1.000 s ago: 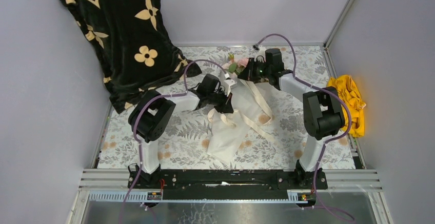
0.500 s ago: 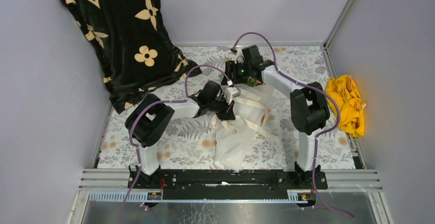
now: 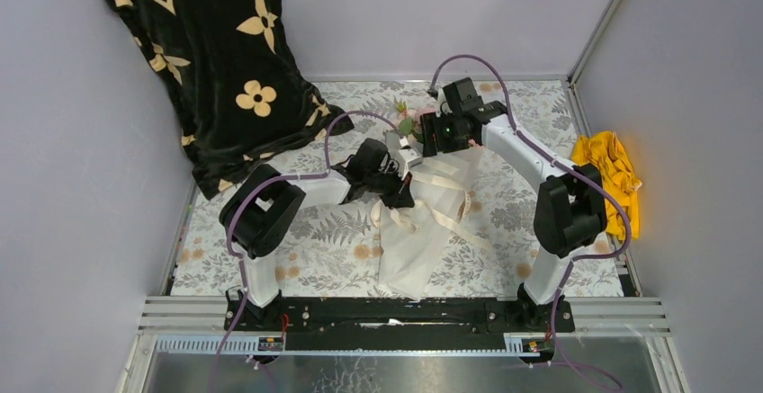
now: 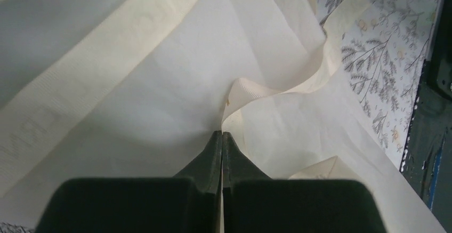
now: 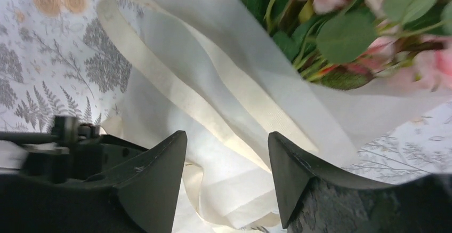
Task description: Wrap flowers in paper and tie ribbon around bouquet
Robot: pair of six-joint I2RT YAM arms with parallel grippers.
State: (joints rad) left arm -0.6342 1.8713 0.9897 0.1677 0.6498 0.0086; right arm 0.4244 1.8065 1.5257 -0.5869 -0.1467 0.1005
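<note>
The bouquet lies on the table: a white paper (image 3: 409, 240) cone with its narrow end near, and pink flowers (image 3: 412, 114) with green leaves at the far end. A cream ribbon (image 3: 454, 225) trails in loose strands across the cone. My left gripper (image 3: 402, 191) is shut on the ribbon (image 4: 250, 91), which curls out of its tip (image 4: 222, 133) over the paper (image 4: 160, 99). My right gripper (image 3: 425, 144) hovers open just below the flowers (image 5: 346, 30). Ribbon (image 5: 213, 99) and paper (image 5: 250, 174) lie under its gap (image 5: 226, 135), and its fingers touch neither.
A black cloth with cream flower shapes (image 3: 216, 60) hangs at the back left and spills onto the grey leaf-patterned tablecloth (image 3: 306, 231). A yellow cloth (image 3: 612, 173) sits at the right edge. Purple cables (image 3: 468, 62) loop above both arms. The left gripper's body (image 5: 69, 147) shows beside my right fingers.
My right gripper has opened, letting go of what it held. It swung left toward the left gripper, then back right. The left gripper stayed shut in place.
</note>
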